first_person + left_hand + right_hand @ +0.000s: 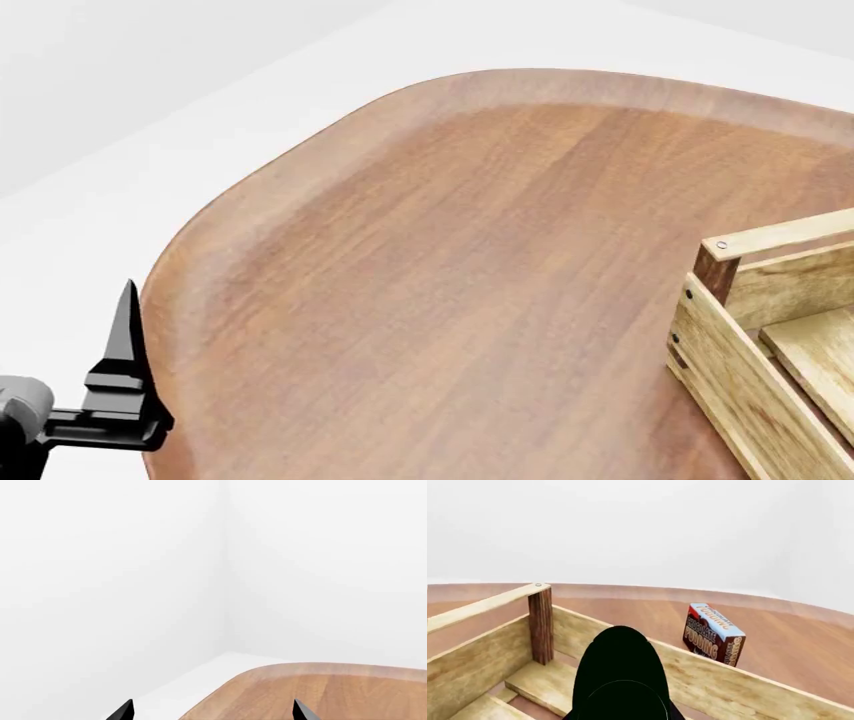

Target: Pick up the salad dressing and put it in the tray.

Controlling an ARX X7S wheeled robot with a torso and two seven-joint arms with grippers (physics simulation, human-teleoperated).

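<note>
White walls back a wooden table (441,270). Tray (774,350) at head view's lower right. Salad dressing unseen; locate it first. Left gripper (212,711) spread, empty; right gripper's state indeterminable.

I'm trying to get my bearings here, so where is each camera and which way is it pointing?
Head: looks down over the table; the tray corner at right, the left gripper at lower left.
Left wrist: near that gripper, faces white walls and the table's edge; two dark fingertips show.
Right wrist: above the tray, facing a pudding box; a black shape hides its gripper.
Shared: table, tray.
</note>
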